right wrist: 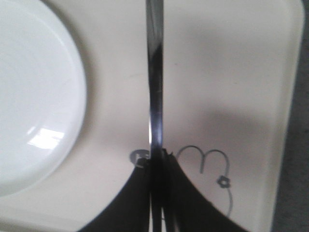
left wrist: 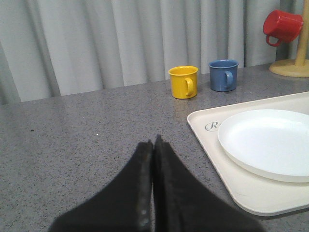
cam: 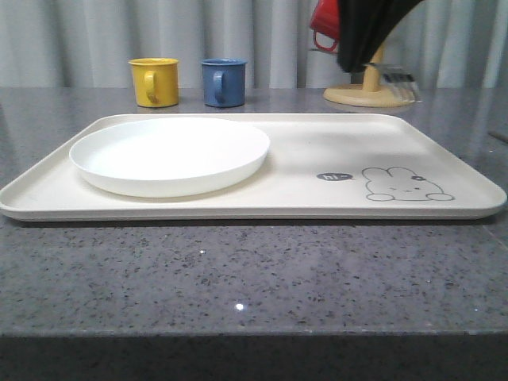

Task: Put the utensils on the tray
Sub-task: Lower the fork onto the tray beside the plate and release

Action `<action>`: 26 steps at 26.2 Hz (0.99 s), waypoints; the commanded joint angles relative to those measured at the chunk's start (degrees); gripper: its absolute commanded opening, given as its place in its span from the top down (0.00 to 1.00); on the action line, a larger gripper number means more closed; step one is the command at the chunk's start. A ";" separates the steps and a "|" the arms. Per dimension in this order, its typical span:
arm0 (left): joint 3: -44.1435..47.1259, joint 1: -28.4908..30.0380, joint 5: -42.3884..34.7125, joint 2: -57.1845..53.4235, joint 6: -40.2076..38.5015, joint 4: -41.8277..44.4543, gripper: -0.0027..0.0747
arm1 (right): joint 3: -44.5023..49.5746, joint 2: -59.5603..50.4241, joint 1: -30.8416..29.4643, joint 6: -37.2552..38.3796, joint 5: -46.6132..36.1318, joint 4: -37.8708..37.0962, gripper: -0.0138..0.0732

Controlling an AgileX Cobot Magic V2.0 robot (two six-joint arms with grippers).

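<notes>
One utensil edge-on, type unclear, right gripper clamping it

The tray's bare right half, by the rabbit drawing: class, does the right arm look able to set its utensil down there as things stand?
Probably yes. The right gripper holds a slim metal utensil above the tray, beside the white plate, with bare tray surface beneath.

Matt cream tray, glossy white plate (speckled stone table).

mugs 3 | plate 1 | tray 1 | mug stand 1 | metal utensil 1
</notes>
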 commanded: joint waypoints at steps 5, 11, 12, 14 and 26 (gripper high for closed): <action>-1.45 0.00 -4.45 0.70 -0.57 -0.48 0.99 | -7.05 6.00 0.78 7.64 -0.14 -1.23 0.87; -1.45 0.00 -4.45 0.70 -0.57 -0.48 0.99 | -7.55 10.30 0.72 11.85 -0.55 -1.23 0.87; -1.45 0.00 -4.45 0.70 -0.57 -0.48 0.99 | -7.67 10.67 0.72 11.90 -0.62 -1.23 0.87; -1.45 0.00 -4.45 0.70 -0.57 -0.48 0.99 | -7.88 11.65 0.72 11.90 -0.51 -1.18 0.87; -1.45 0.00 -4.45 0.70 -0.57 -0.48 0.99 | -7.94 12.61 0.72 11.90 -0.99 -1.19 0.70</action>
